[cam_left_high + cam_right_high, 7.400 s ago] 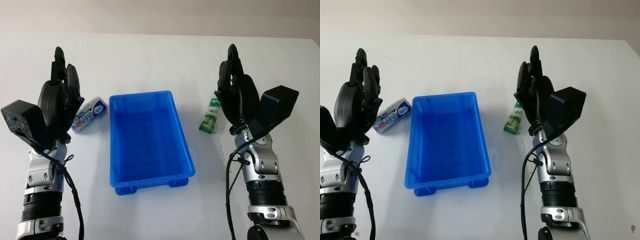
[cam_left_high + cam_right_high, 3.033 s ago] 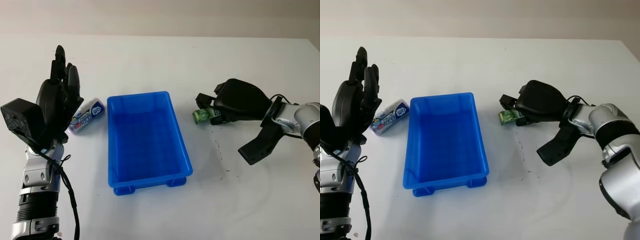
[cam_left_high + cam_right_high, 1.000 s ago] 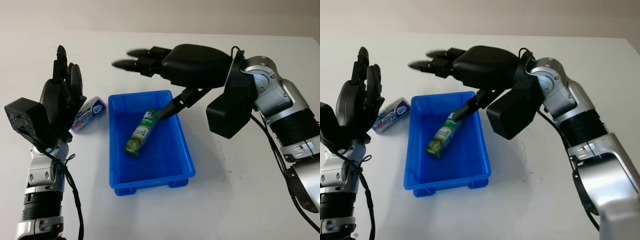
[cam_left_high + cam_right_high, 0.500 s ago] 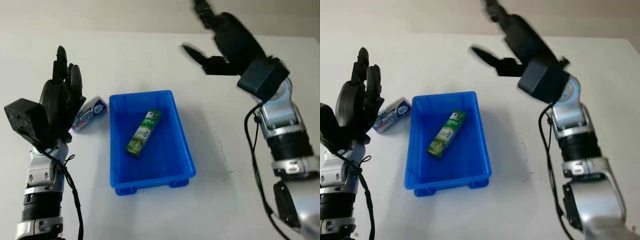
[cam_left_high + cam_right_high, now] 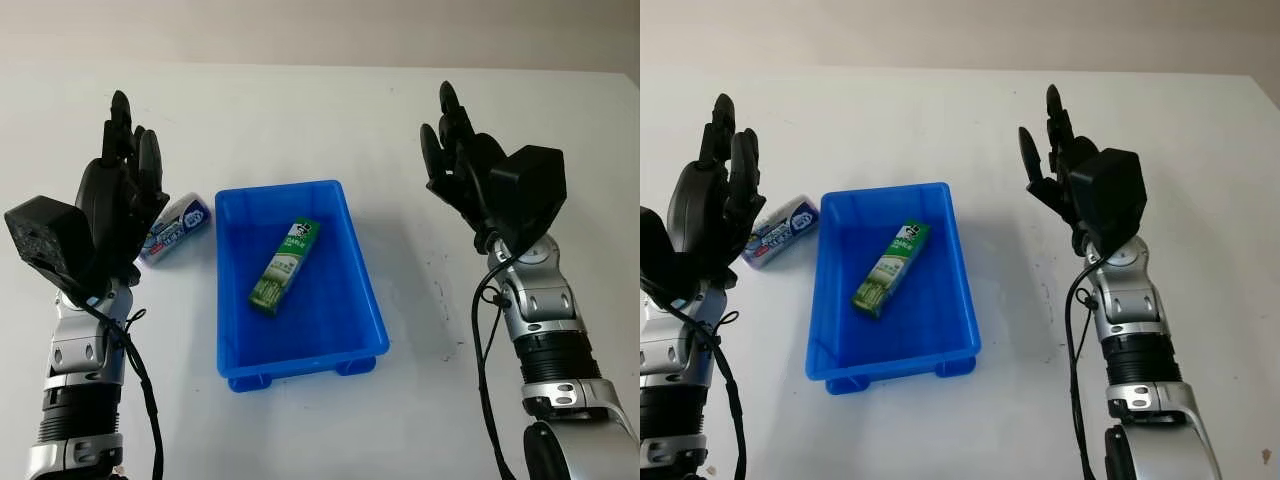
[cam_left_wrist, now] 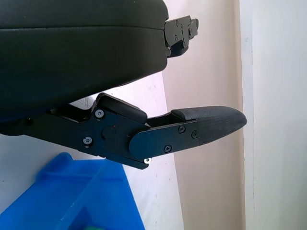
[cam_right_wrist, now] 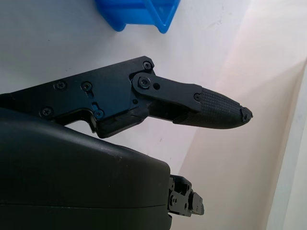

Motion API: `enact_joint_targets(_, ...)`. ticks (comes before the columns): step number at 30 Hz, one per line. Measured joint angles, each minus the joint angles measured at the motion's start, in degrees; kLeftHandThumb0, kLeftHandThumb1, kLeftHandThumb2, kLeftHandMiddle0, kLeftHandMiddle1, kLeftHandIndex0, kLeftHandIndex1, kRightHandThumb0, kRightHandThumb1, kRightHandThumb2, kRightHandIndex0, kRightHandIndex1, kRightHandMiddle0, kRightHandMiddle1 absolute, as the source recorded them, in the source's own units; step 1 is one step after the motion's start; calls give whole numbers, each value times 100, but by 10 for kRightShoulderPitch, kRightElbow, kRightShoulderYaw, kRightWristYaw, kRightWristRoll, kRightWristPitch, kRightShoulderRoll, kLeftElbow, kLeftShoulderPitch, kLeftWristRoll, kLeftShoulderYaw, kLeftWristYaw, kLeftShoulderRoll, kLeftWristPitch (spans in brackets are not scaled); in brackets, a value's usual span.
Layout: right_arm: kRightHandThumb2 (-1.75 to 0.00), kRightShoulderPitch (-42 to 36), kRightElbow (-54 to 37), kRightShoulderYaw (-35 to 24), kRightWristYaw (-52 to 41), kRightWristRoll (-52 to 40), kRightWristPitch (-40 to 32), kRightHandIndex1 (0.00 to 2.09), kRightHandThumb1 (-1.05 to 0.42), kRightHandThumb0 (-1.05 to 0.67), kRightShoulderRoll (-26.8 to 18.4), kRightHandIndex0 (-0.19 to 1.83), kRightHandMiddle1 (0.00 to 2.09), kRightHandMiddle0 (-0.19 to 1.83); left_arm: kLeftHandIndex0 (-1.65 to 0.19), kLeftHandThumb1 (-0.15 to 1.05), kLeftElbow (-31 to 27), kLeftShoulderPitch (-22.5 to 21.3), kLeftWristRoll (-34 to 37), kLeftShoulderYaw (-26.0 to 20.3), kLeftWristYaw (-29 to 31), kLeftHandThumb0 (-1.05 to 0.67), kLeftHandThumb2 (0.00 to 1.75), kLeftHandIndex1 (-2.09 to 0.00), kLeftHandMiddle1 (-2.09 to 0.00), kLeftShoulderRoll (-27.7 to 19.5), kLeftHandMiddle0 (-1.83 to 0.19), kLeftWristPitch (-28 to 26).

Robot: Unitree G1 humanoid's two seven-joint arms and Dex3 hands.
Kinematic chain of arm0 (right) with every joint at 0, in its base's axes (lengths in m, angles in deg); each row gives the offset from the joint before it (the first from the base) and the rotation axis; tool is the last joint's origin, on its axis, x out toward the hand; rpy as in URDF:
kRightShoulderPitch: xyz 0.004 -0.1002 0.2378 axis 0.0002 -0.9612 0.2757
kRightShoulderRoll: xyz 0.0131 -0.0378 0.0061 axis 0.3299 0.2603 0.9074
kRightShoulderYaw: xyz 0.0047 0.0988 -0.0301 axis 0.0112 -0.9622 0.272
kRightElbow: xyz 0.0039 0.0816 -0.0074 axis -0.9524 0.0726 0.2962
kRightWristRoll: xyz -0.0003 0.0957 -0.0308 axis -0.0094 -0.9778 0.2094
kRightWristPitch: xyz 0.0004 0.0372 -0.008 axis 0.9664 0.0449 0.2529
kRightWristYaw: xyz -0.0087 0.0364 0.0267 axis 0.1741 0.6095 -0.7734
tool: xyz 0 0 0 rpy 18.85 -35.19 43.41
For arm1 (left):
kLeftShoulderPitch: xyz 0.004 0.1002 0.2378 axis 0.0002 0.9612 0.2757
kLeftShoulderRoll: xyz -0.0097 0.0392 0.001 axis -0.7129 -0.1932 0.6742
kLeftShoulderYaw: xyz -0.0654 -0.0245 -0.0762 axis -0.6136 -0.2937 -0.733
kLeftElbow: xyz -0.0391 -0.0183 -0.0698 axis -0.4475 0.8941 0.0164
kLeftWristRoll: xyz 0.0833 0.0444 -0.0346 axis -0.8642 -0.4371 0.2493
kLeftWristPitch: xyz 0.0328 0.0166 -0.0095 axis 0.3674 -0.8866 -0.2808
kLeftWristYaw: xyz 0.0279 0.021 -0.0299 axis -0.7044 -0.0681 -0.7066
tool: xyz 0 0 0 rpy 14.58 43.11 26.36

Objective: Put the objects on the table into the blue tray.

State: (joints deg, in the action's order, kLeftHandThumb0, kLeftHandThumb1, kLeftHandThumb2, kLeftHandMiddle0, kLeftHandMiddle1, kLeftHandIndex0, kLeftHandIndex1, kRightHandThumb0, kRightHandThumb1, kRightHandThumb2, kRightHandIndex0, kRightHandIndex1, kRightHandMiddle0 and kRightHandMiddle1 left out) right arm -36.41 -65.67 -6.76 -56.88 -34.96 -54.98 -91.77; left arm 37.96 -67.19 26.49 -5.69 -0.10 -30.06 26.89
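The blue tray (image 5: pixel 360 290) stands mid-table, and a green-and-white packet (image 5: pixel 284 266) lies slantwise inside it. A white-and-blue gum container (image 5: pixel 176 229) lies on the table just left of the tray. My left hand (image 5: pixel 120 180) is raised upright beside that container, open and holding nothing. My right hand (image 5: pixel 455 160) is raised upright to the right of the tray, open and holding nothing. A corner of the tray (image 6: pixel 86 201) shows in the left wrist view, and another corner of the tray (image 7: pixel 139 12) in the right wrist view.
The white table (image 5: pixel 300 110) stretches back to a pale wall. Faint dark scuff marks (image 5: pixel 440 290) lie on the surface right of the tray.
The right hand carried the green packet from the table right of the tray, dropped it into the tray, then swung back to its upright post at the right. The left hand stayed put.
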Motion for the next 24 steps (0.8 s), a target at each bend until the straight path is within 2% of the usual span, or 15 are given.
enact_joint_targets(9,-78,-11,17,-19,7,-18,28,0,-105,-75,23,-19,0,-19,19,105,5,0,-1,0,9,-80,62,-1,-5,-7,17,1)
enact_joint_targets(13,-79,-11,18,-19,8,-18,34,0,-105,-75,26,-19,0,-19,16,105,5,0,-17,1,5,-77,58,-4,-6,-12,15,3)
enact_joint_targets(15,-78,-11,18,-19,8,-18,34,0,-105,-74,27,-19,0,-19,14,105,-4,1,-51,9,-7,-77,56,-5,-7,-24,12,-8)
enact_joint_targets(17,-78,-11,18,-19,9,-17,34,0,-105,-75,27,-19,0,-19,12,105,-28,1,-116,26,-25,-79,55,-6,-7,-53,11,-44)
enact_joint_targets(19,-78,-11,18,-20,9,-17,34,0,-105,-76,27,-19,0,-19,13,105,-67,2,-192,48,-20,-82,50,-6,-6,-102,11,-108)
enact_joint_targets(22,-78,-13,16,-20,9,-16,34,0,-105,-75,27,-19,0,-19,13,105,-134,-3,-273,73,29,-86,39,-5,-8,-181,4,-212)
enact_joint_targets(24,-78,-14,15,-19,11,-15,34,0,-105,-76,27,-19,0,-19,14,105,-166,-15,-304,89,70,-83,27,-5,-5,-219,9,-276)
